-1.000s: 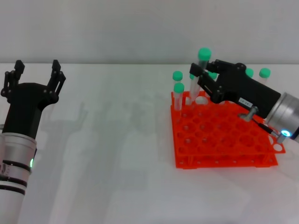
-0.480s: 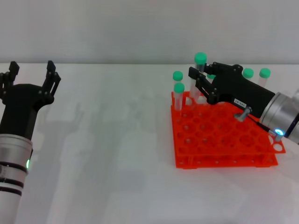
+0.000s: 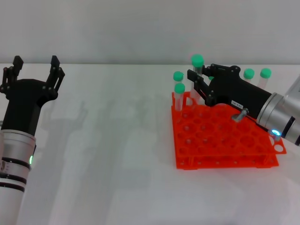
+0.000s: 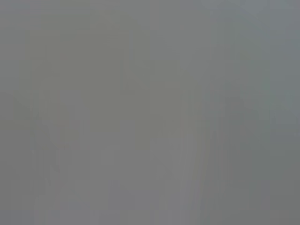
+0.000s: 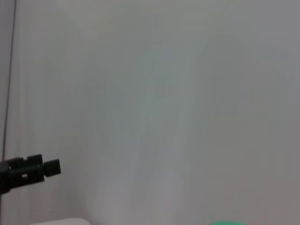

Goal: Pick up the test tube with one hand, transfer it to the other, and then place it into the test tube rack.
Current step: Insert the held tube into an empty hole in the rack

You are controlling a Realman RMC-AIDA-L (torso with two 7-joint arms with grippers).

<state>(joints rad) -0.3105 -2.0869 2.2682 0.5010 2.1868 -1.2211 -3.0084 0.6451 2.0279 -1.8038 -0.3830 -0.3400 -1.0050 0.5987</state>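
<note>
The right gripper (image 3: 196, 83) pinches the test tube (image 3: 196, 75) just under its green cap, holding it upright at the far left corner of the test tube rack (image 3: 220, 140), which spreads beneath and nearer than the claws. Other green-capped tubes (image 3: 178, 93) stand just beside it in the rack's back rows. Well apart to its left, the left gripper (image 3: 33, 75) hovers spread wide above the white table (image 3: 117, 140).
</note>
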